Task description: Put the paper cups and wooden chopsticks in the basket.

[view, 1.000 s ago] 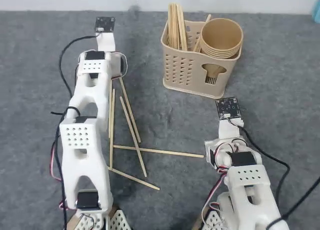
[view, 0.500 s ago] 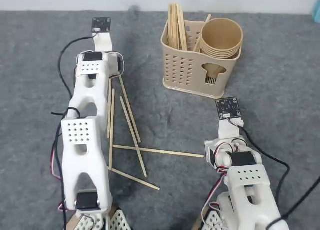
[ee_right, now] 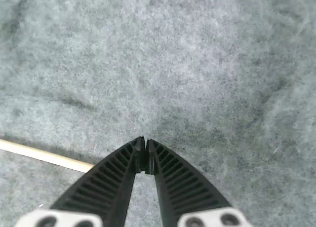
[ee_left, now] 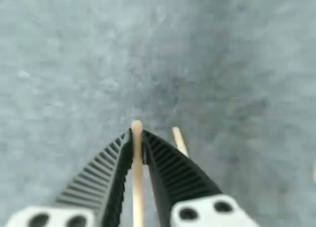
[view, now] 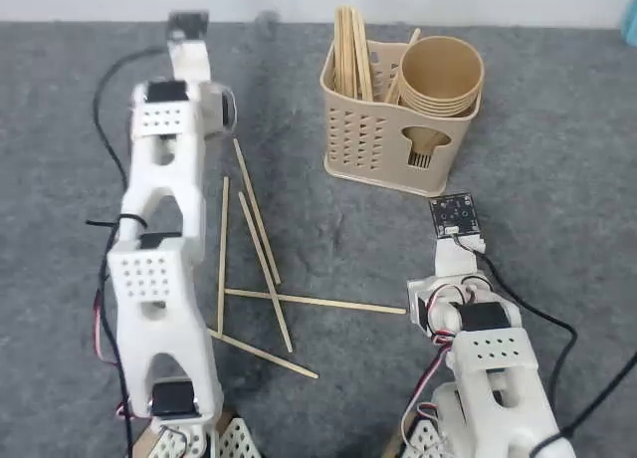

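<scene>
Left jaws clamp one wooden chopstick (ee_left: 137, 182) at far left of the table (view: 567, 199); right jaws sit closed, near right. Basket (view: 368, 139), far centre, holds paper cups (view: 443, 98); loose chopsticks (view: 318, 301) lie between the arms.

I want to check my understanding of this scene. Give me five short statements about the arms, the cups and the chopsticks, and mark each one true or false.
1. The left gripper is shut on a wooden chopstick. True.
2. The paper cups lie on the table beside the basket. False: they stand stacked inside the basket.
3. The right gripper holds a chopstick. False: its fingers are shut on nothing.
4. Standing chopsticks are already in the basket. True.
5. No chopstick lies on the table. False: loose chopsticks lie on the grey mat between the arms.
</scene>
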